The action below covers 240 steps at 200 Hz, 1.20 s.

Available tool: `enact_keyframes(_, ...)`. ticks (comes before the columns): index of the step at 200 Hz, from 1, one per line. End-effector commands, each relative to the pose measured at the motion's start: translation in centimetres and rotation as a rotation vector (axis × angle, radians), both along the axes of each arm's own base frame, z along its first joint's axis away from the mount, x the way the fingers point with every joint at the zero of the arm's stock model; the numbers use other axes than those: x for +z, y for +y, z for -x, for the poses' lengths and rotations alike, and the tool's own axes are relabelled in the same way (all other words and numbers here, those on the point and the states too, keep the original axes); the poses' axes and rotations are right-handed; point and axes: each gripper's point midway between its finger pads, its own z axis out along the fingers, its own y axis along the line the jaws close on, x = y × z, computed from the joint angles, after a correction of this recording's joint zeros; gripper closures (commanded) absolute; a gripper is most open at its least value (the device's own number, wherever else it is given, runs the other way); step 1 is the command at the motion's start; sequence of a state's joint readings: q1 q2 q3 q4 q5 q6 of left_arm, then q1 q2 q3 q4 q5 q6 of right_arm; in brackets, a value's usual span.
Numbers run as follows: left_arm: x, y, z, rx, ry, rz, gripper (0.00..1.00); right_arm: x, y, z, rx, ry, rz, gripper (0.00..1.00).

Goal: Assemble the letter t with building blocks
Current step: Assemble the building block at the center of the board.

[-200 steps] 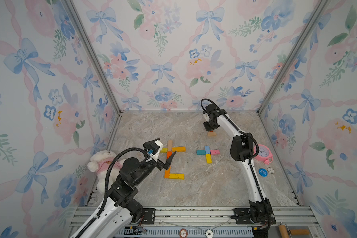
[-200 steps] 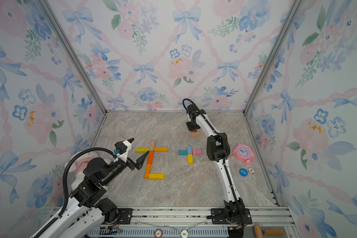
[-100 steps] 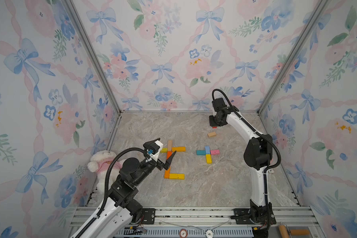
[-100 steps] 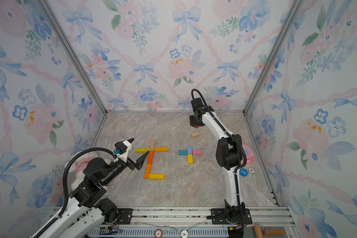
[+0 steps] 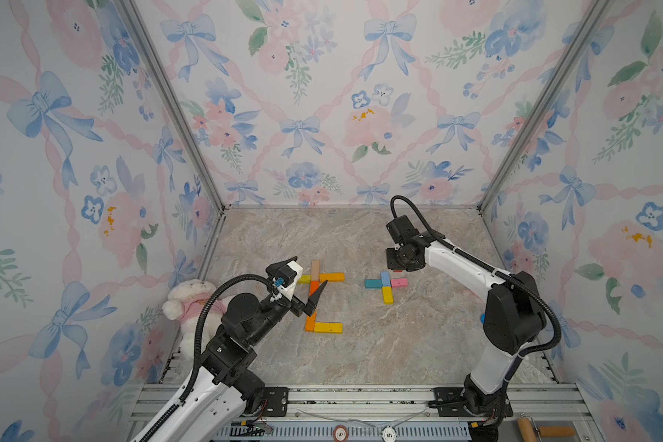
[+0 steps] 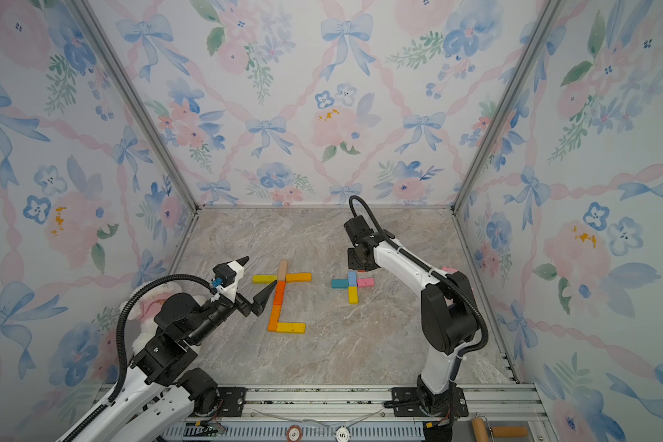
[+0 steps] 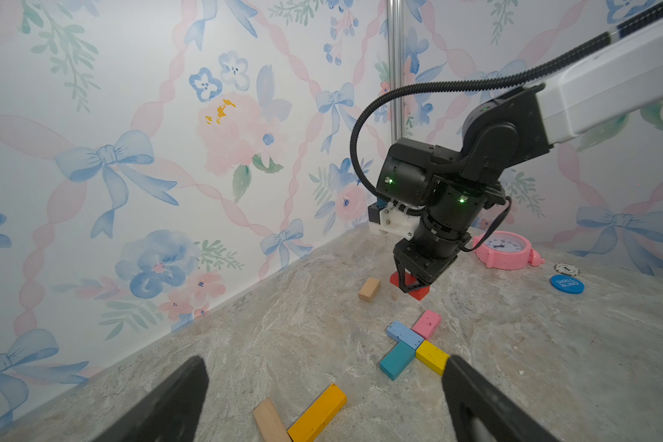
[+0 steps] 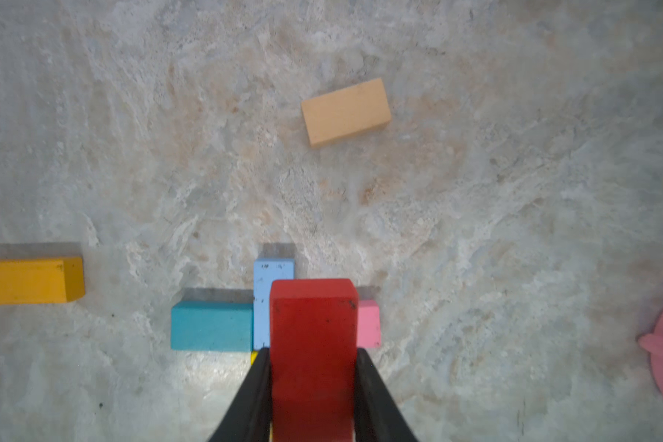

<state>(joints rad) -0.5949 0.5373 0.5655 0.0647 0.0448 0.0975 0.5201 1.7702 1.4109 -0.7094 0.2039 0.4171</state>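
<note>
My right gripper [image 8: 312,350] is shut on a red block [image 8: 312,344] and hangs just behind and above a small cross of blocks: blue [image 8: 262,302], teal [image 8: 211,325], pink [image 8: 369,323] and yellow [image 5: 387,295]. A short tan block [image 8: 346,112] lies alone farther back. To the left lies a bigger figure: a tan block [image 5: 315,269], a yellow bar [image 5: 304,279], a yellow-orange bar [image 5: 332,276], an orange stem [image 5: 312,306] and a yellow foot [image 5: 328,327]. My left gripper [image 5: 309,275] is open and empty, hovering over that figure's left side.
A pink toy clock [image 7: 506,250] and a blue chip [image 7: 567,284] sit by the right wall. A white plush toy [image 5: 190,302] lies against the left wall beside my left arm. Flowered walls close in three sides of the marble floor [image 5: 379,356].
My right arm has lifted the red block away from the back of the floor and carried it forward to the small cross. The left arm has not moved.
</note>
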Motion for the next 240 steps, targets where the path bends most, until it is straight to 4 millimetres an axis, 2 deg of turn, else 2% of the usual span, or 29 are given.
enact_keyframes(1, 0.8, 0.2, 0.3, -0.003, -0.026, 0.015, 0.02, 1.0, 0.3, 1.6, -0.054, -0.054, -0.022, 0.77)
enact_keyframes(18, 0.9, 0.2, 0.3, -0.005, -0.029, 0.018, 0.02, 0.0, 0.7, 3.5, -0.052, -0.028, -0.017, 0.78)
enact_keyframes(22, 0.9, 0.2, 0.3, -0.007, -0.028, 0.018, 0.02, 0.6, 0.6, 4.0, -0.055, -0.042, -0.023, 0.78)
enact_keyframes(55, 1.0, 0.2, 0.5, -0.009, -0.033, 0.023, 0.02, -0.5, 0.3, 7.4, -0.062, -0.025, -0.008, 0.78)
enact_keyframes(114, 1.2, 0.3, 0.6, -0.011, -0.038, 0.028, 0.02, -2.4, 0.5, 11.2, -0.086, 0.003, -0.009, 0.78)
enact_keyframes(171, 1.1, 0.3, 0.6, -0.01, -0.037, 0.025, 0.02, -3.9, 1.2, 13.1, -0.076, 0.029, 0.0, 0.78)
enact_keyframes(240, 1.0, 0.2, 0.5, -0.011, -0.035, 0.024, 0.02, -5.6, 1.9, 13.2, -0.062, 0.057, 0.004, 0.78)
